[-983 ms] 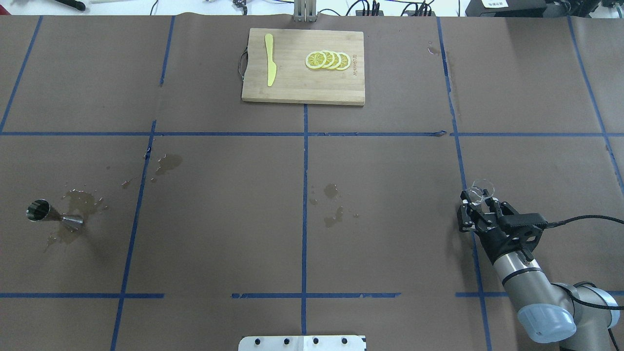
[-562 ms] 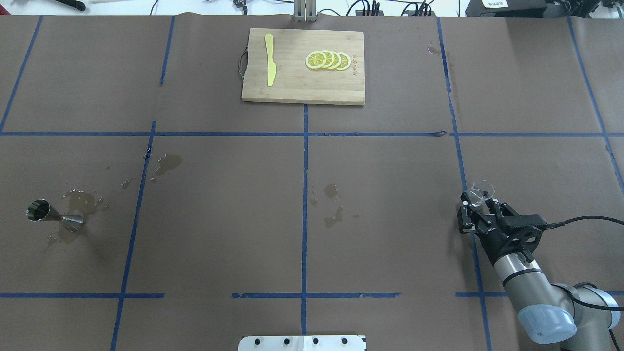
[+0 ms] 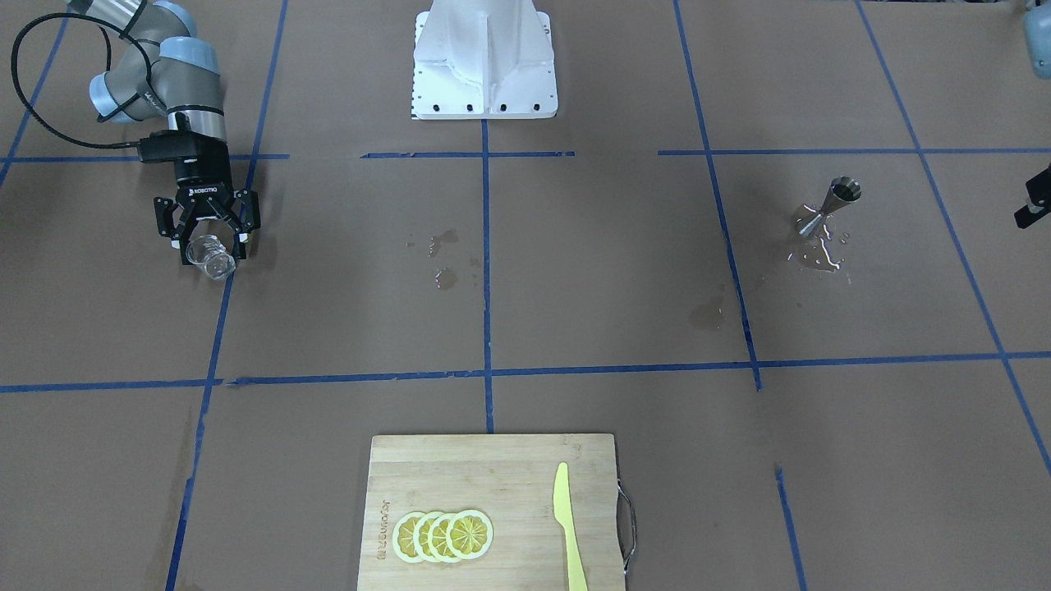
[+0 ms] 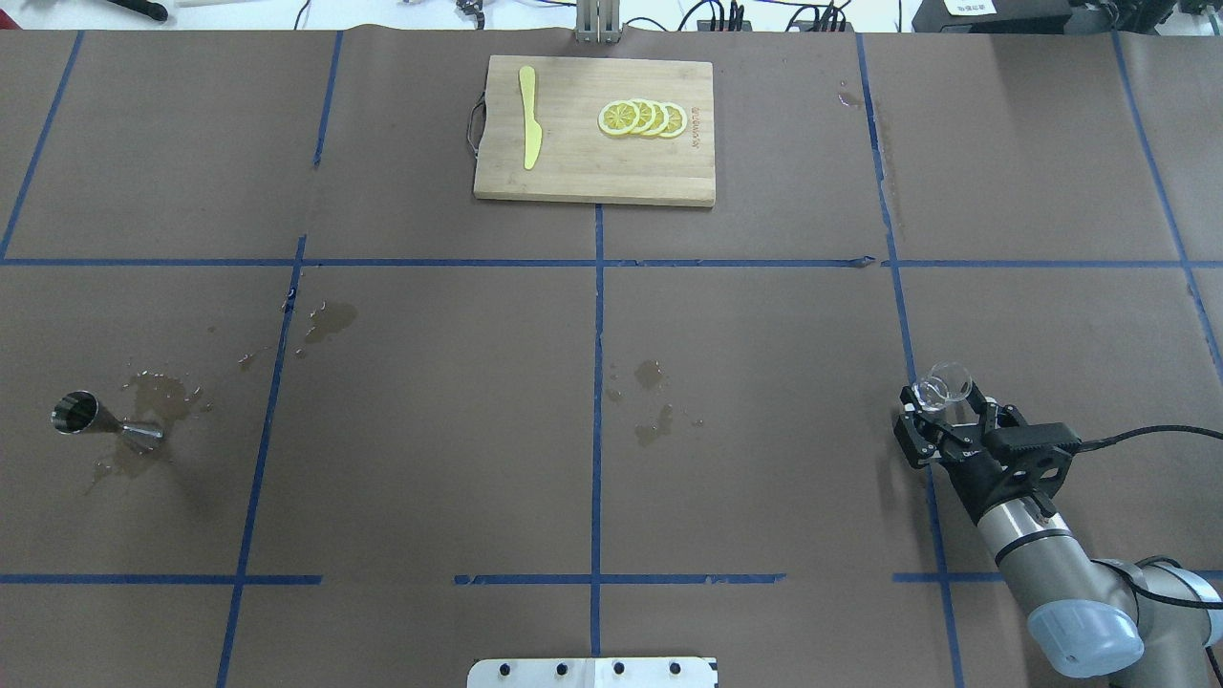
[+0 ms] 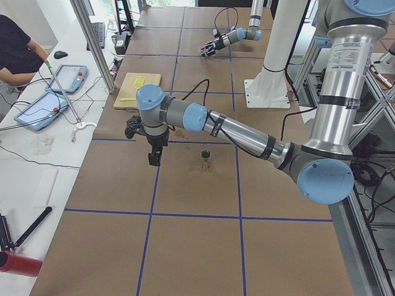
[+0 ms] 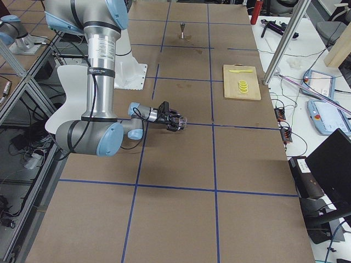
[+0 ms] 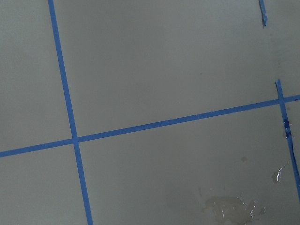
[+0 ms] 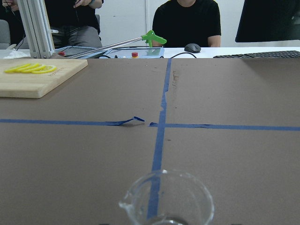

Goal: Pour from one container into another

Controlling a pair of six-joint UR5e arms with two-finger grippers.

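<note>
The clear glass cup stands upright between the fingers of my right gripper, which is opening to let go of it low over the table at the right. The front-facing view shows the cup at the tips of that gripper, and its spouted rim fills the bottom of the right wrist view. The steel jigger stands far to the left in a puddle, also seen from the side. My left gripper hangs beside the jigger, apart from it; it is open.
A bamboo cutting board at the far middle carries lemon slices and a yellow knife. Wet stains mark the paper near the centre. The robot's white base sits at the near edge. People sit beyond the table's far side.
My right gripper has shifted slightly back toward the robot and to the right, and the glass cup has moved with it. The jigger has stayed where it was.
</note>
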